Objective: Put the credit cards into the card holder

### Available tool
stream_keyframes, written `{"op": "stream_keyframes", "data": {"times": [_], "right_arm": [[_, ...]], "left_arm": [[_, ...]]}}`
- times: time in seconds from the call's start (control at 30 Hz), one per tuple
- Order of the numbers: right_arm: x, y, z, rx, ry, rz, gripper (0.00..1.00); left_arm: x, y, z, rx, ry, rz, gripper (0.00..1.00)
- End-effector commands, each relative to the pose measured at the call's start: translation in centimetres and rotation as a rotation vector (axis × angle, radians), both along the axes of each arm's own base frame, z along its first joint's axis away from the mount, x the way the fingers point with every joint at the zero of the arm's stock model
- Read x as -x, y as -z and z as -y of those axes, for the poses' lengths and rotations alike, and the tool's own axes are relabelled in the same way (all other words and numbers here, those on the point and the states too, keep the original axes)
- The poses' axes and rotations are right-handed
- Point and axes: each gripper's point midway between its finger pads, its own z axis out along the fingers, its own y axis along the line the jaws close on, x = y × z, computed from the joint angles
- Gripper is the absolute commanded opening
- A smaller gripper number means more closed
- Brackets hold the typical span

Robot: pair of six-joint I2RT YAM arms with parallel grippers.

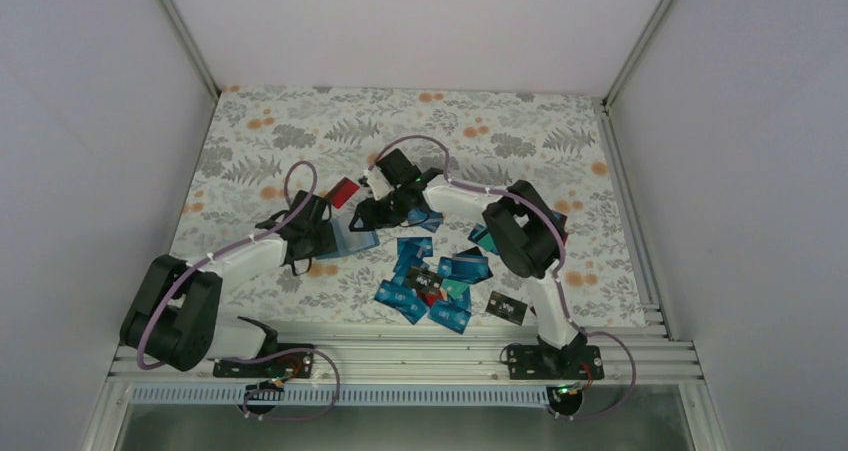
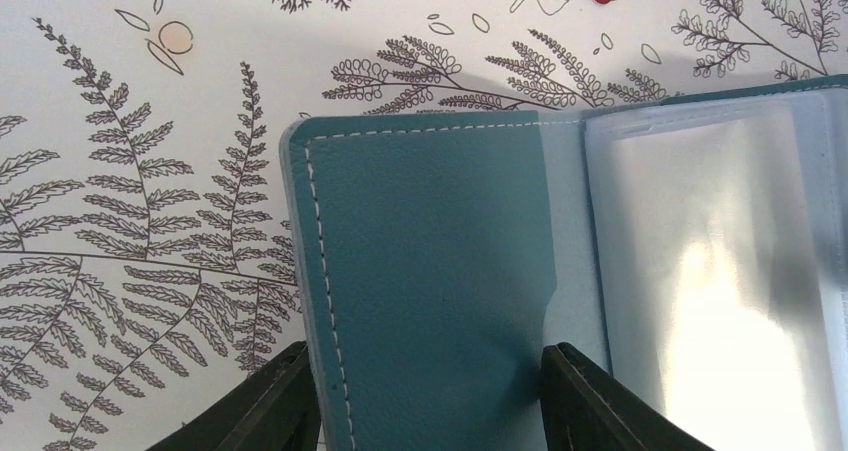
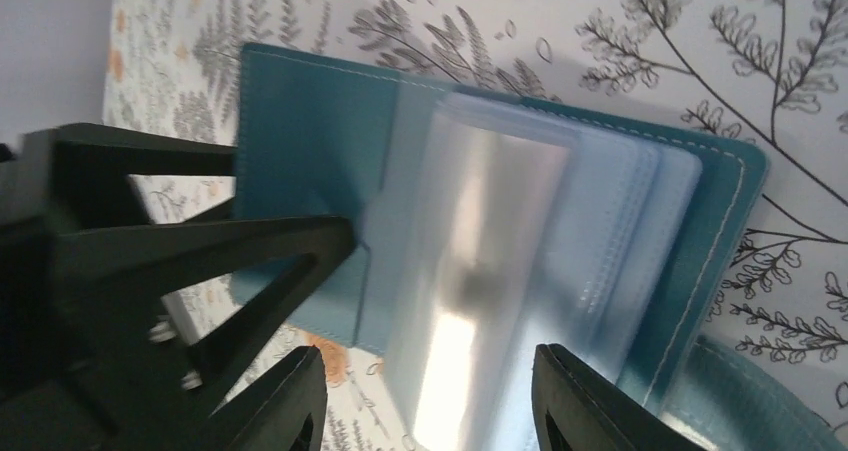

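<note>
The left gripper (image 2: 428,356) is held far forward and pointed down, its jaws set apart astride the teal flap of the open card holder (image 2: 430,221). The flap is not clamped. The right gripper (image 3: 428,356) is held unclenched just above the clear sleeves beside it. The credit cards (image 1: 432,283) are heaped on the near side of the right gripper.
</note>
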Motion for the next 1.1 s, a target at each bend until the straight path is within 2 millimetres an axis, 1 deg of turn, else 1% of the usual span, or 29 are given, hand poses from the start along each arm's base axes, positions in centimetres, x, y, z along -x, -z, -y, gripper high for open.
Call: {"op": "stream_keyframes", "data": {"times": [0.0,0.3,0.53,0.67,0.87,1.07], "right_arm": [[-0.3,0.1,-1.3,-0.024,0.0,-0.01,0.52],[0.4,1.4,-2.0,-0.037,-0.016,-0.063,0.5],[1.0,0.3,-2.7,-0.08,-0.043,-0.075,0.5],[1.1,0.2,-3.0,-0.091,-0.048,-0.087,0.49],[0.3,1.0,-2.0,-0.023,0.008,-0.059,0.5],[0.1,2.0,-1.6,0.012,0.041,-0.061,0.5]], "left_arm": [[0.0,-0.3,0.1,0.0,0.018,0.014,0.54],[-0.1,-0.3,0.6,0.02,0.026,0.015,0.53],[0.0,-0.1,1.0,0.037,0.032,0.015,0.51],[0.1,-0.1,1.1,0.039,0.033,0.015,0.51],[0.2,-0.2,0.9,0.035,0.031,0.016,0.5],[0.4,0.0,0.8,0.035,0.03,0.016,0.5]]}}
